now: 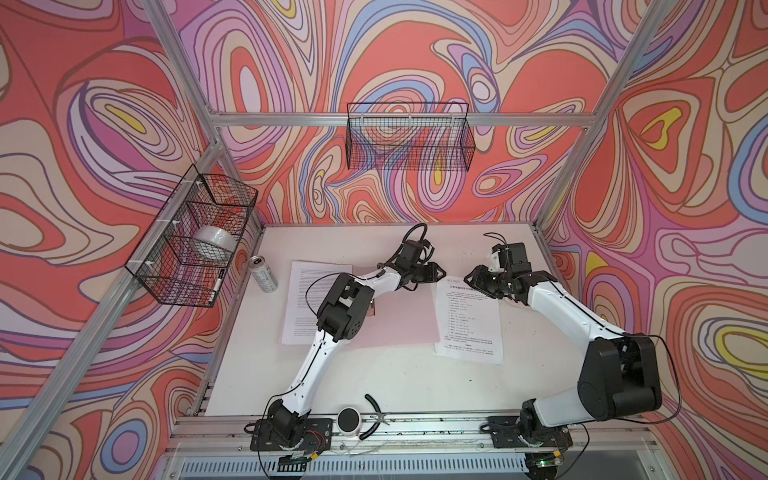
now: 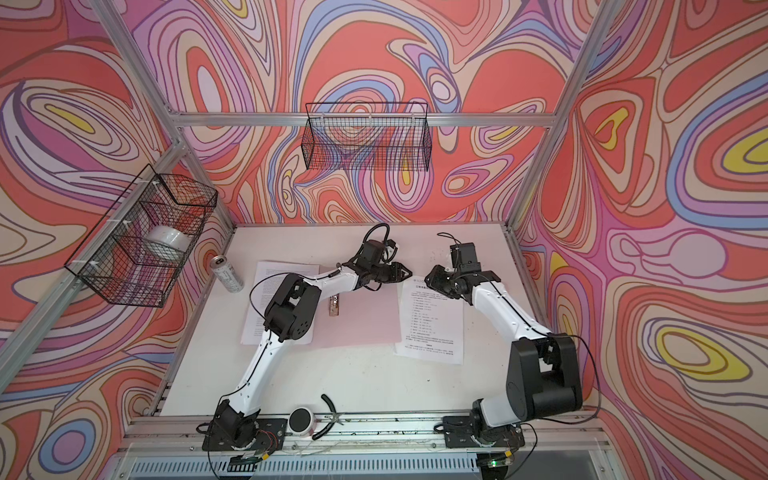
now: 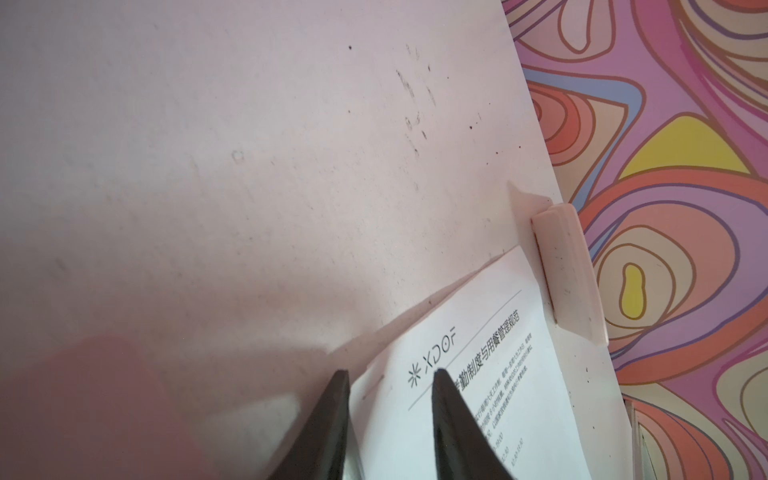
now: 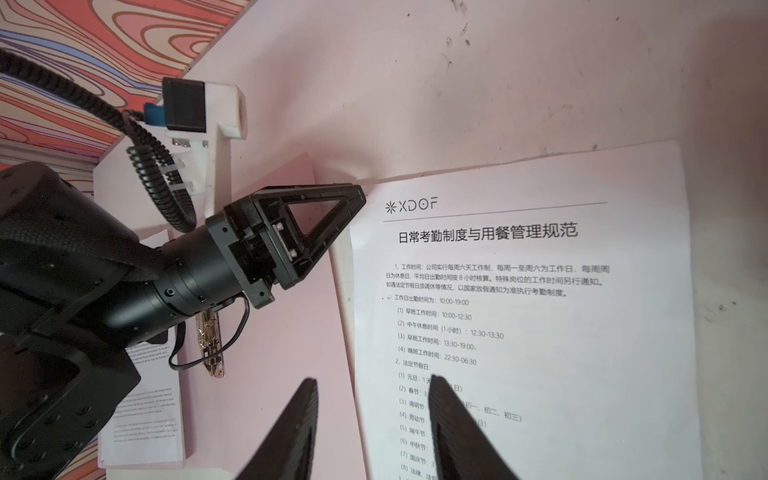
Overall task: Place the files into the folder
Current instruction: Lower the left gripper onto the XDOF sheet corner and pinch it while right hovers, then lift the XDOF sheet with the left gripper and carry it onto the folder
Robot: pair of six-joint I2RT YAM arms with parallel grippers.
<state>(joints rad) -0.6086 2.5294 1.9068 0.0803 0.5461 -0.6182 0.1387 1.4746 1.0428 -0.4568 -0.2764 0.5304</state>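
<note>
Left gripper [image 3: 388,374] sits at the far left corner of the headed sheet [image 1: 467,324], jaws apart, with the corner's edge between the fingers; no grip is confirmed. Right gripper [image 4: 374,380] hovers over the same far end, jaws apart and empty. The left arm is nearer.

The sheet's long axis runs far to near. The pink folder [image 1: 399,320] lies flat immediately to its left, toward the left arm. The sheet is white and flat, printed with a logo, a heading and short numbered lines. A second sheet [image 1: 297,303], in dense text, lies at the folder's left side, partly under the left arm.
</note>
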